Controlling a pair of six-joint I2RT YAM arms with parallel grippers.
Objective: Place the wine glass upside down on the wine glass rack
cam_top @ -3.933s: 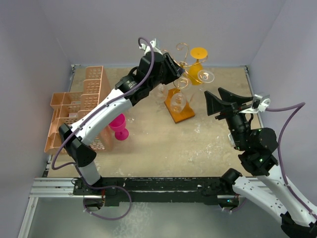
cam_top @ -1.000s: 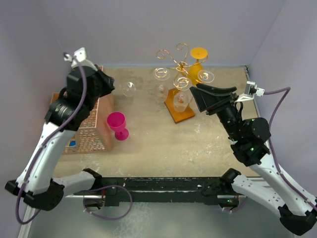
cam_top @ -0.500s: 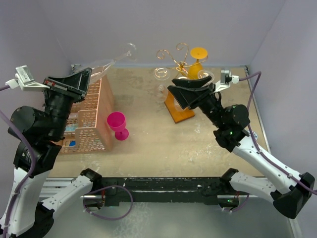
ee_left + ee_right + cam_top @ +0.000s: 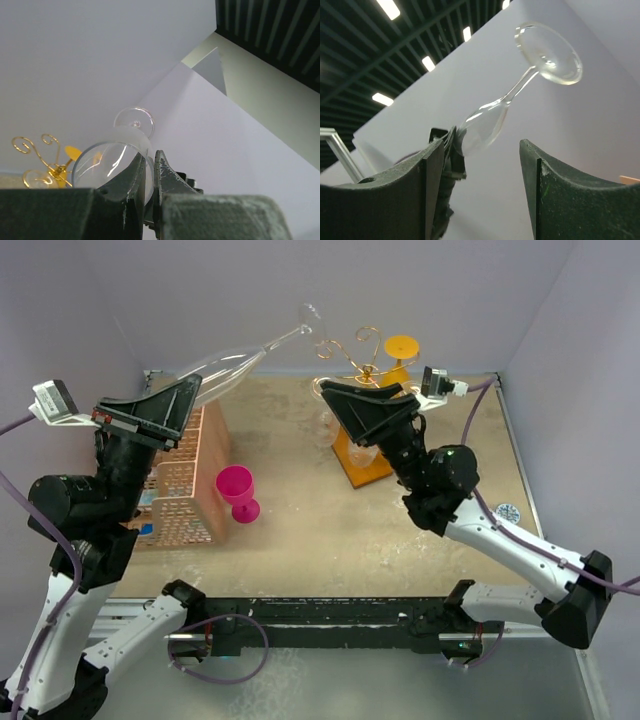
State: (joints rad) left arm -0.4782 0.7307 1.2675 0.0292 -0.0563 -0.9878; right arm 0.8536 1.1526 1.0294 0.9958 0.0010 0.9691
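A: Black fingers on the left gripper (image 4: 185, 398) pinch the bowl of the glass (image 4: 232, 362), and that arm is up high now.

B: What is different from a second ago?

A: Back then the glass was already well above the table. Since then it has swung up and over, so it lies almost on its side in the air. The foot points up and toward the rack (image 4: 350, 348) but is not yet touching it. The right gripper (image 4: 350, 407) has also risen from the table. Its jaws are wide and hold nothing, and they face the stem.

B: So what does that mean for the task?

A: I read it as a handover, or a steadying catch. The glass is about half turned. The foot still has to reach a scroll before the bowl can hang mouth down.

B: What is in the containers?

A: The crate's cells look bare, apart from a blue bit (image 4: 147, 530) in a near one, and it is too small to name. The pink goblet (image 4: 238, 488) stands on the table just beside the crate, not in it. Farther back, the right arm hides most of what hangs on the rack.
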